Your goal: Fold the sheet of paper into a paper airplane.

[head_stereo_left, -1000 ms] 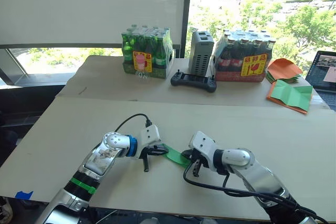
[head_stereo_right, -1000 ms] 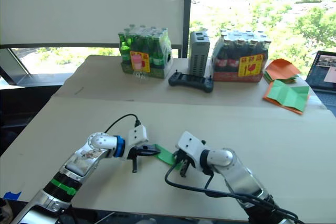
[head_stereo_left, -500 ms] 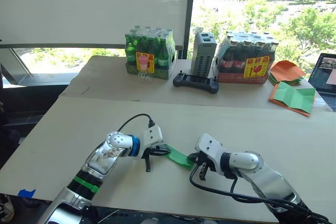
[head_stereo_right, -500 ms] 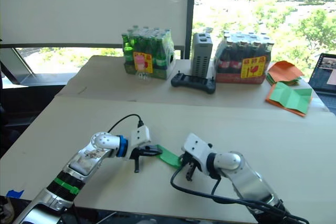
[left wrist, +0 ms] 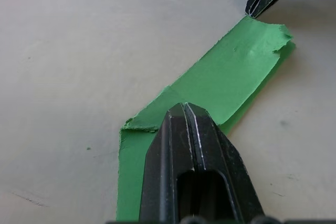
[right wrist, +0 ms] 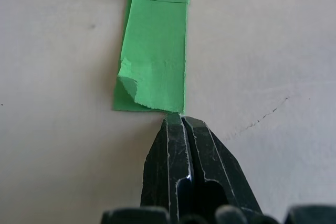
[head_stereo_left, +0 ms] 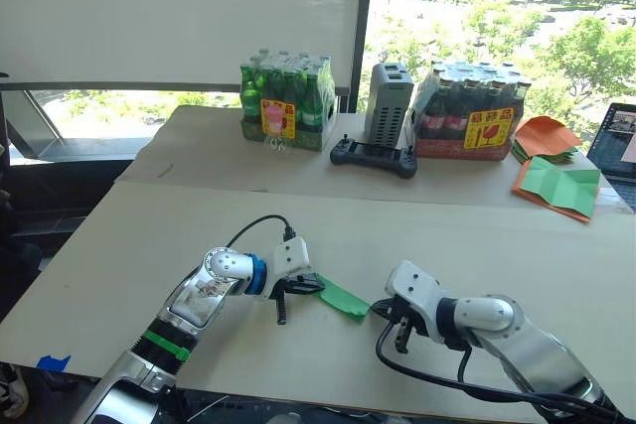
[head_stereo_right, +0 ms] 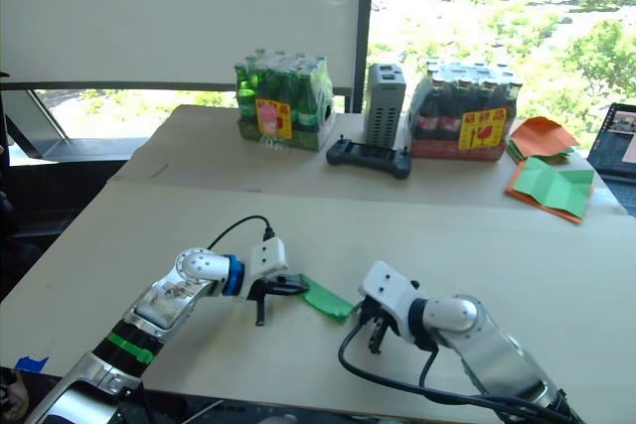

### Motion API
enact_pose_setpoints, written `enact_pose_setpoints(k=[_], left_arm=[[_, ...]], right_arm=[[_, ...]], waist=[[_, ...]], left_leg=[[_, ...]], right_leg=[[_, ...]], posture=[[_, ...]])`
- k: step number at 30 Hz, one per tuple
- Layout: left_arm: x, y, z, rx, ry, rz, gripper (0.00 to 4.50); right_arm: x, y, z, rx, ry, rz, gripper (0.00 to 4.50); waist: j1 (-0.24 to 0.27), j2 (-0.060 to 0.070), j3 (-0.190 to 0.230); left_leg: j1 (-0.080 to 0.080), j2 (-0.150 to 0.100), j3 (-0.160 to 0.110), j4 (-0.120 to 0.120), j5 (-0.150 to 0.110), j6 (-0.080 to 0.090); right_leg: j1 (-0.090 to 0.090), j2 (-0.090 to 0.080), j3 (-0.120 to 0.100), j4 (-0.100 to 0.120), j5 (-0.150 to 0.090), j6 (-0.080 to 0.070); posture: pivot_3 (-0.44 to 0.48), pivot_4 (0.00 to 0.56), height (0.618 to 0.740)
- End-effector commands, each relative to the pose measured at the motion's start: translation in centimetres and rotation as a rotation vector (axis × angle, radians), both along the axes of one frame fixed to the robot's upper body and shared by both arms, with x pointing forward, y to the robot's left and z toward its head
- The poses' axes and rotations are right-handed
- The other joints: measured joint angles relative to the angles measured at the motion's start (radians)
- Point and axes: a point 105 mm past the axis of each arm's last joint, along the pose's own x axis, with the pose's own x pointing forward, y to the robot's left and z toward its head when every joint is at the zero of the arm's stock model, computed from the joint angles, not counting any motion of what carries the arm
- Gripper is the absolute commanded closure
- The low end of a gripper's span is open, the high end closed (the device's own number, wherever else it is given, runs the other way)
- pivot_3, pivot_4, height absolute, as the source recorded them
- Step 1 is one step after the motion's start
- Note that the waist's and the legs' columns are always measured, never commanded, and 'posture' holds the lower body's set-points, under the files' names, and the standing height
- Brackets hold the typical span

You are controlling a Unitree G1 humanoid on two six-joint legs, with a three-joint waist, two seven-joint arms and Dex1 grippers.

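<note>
a: where is the thin bright green sheet of paper (head_stereo_left: 341, 298)?

b: folded into a narrow creased strip, flat on the pale tabletop (head_stereo_left: 477, 235), lying between the two grippers near the front edge.

a: left gripper (left wrist: 185, 109)?

b: its two black fingers are pressed together, no gap between them. the tips rest on top of one end of the strip. whether they pinch any paper or only press on it, i cannot tell.

a: right gripper (right wrist: 178, 120)?

b: fingers closed tight against each other, nothing between them. the tips sit just at the torn, curled end of the strip, touching or nearly touching its edge.

a: back of the table?

b: a shrink-wrapped pack of green bottles (head_stereo_left: 285, 98), a grey upright box (head_stereo_left: 388, 103), a black handheld controller (head_stereo_left: 373, 156), a pack of dark bottles (head_stereo_left: 469, 110), and a flat green sheet edged with orange paper (head_stereo_left: 557, 187).
</note>
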Motion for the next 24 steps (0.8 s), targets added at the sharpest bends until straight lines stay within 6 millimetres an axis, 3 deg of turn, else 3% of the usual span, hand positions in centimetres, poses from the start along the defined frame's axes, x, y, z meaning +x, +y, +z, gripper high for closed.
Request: enact_pose_setpoints(k=[1, 5, 8, 11, 15, 18, 21, 24], left_arm=[[-0.2, 0.8, -1.8, 0.063, 0.044, 0.019, 4.50], [-0.2, 0.8, -1.8, 0.064, 0.044, 0.018, 4.50], [-0.1, 0.8, -1.8, 0.064, 0.043, 0.018, 4.50], [-0.1, 0.8, -1.8, 0.064, 0.043, 0.017, 4.50], [-0.2, 0.8, -1.9, 0.063, 0.042, 0.018, 4.50], [-0.1, 0.8, -1.6, 0.059, 0.037, 0.019, 4.50], [0.0, 0.9, -0.8, 0.049, 0.024, 0.016, 4.50], [0.1, 0.7, 0.2, 0.025, 0.016, 0.006, 4.50]], right_arm=[[-0.1, -0.8, 0.1, 0.000, 0.042, -0.029, 4.45], [0.4, -0.3, 2.1, 0.070, -0.018, -0.018, 4.45], [0.8, 1.1, 4.6, 0.202, -0.098, 0.034, 4.45], [0.6, 2.4, 5.1, 0.243, -0.109, 0.070, 4.45], [0.4, 3.6, 4.3, 0.234, -0.098, 0.092, 4.45], [0.3, 4.3, 2.4, 0.187, -0.062, 0.089, 4.45], [0.2, 4.0, 0.0, 0.100, -0.019, 0.075, 4.45], [0.3, 3.6, -1.2, 0.069, 0.013, 0.038, 4.45]], waist=[[0.000, 0.000, 0.000], [0.000, 0.000, 0.000], [-0.001, 0.000, 0.000], [-0.002, 0.000, 0.000], [-0.003, 0.000, 0.001], [-0.003, 0.000, 0.001], [-0.003, 0.000, 0.001], [-0.005, 0.000, 0.001]], left_leg=[[0.000, 0.000, 0.000, 0.000, 0.000, 0.000], [0.000, 0.000, 0.000, 0.000, 0.000, 0.000], [-0.001, 0.000, 0.000, 0.000, 0.000, 0.000], [-0.001, 0.000, 0.000, -0.001, 0.000, 0.000], [-0.001, 0.000, 0.000, -0.001, 0.000, 0.000], [-0.002, 0.000, 0.000, -0.001, 0.000, 0.000], [-0.002, 0.000, 0.000, -0.001, 0.000, -0.001], [-0.003, 0.000, 0.001, -0.001, 0.000, -0.001]], right_leg=[[0.000, 0.000, 0.000, 0.000, 0.000, 0.000], [0.000, 0.000, 0.000, 0.000, 0.000, 0.000], [-0.001, 0.000, 0.000, 0.000, 0.000, 0.000], [-0.001, 0.000, 0.000, 0.000, 0.000, 0.000], [-0.002, 0.000, 0.000, 0.000, 0.000, 0.000], [-0.003, 0.000, 0.000, 0.000, 0.000, 0.000], [-0.004, 0.000, 0.000, 0.000, 0.000, 0.000], [-0.005, 0.000, 0.001, 0.001, 0.000, 0.000]], posture=[[0.000, 0.150, 0.675], [0.000, 0.150, 0.675], [0.000, 0.150, 0.675], [0.000, 0.150, 0.675], [0.000, 0.150, 0.675], [0.000, 0.150, 0.675], [0.000, 0.150, 0.675], [0.000, 0.150, 0.675]])
